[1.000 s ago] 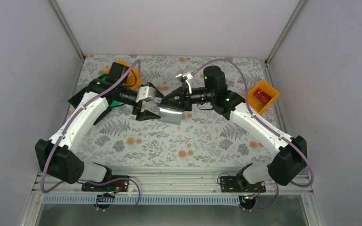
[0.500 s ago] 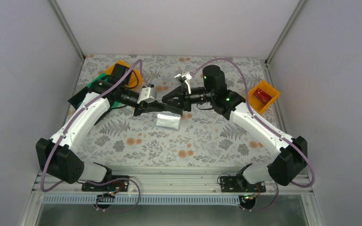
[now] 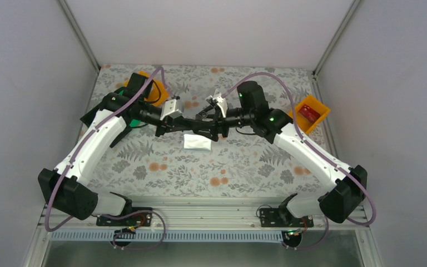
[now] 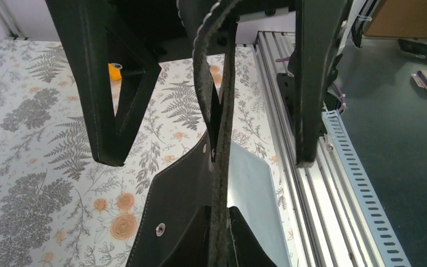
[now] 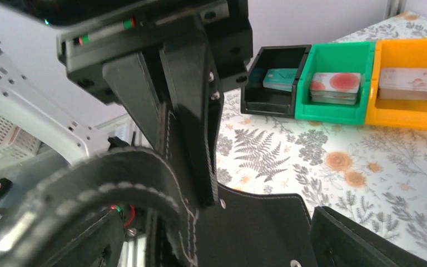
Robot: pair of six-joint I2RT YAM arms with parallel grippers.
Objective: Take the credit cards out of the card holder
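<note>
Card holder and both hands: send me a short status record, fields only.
holder: black bifold leather card holder, held up, hanging open
left hand: shut on the holder's edge
right hand: open, fingers either side of the holder, not gripping
teal plastic card: in the black plastic bin
red plastic card: in the orange plastic bin at the table's right side
cards left in holder: cannot tell

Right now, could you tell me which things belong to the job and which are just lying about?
Job: card holder, teal card, red card, left claw.
Lying about: black bin, green bin, orange bin.
</note>
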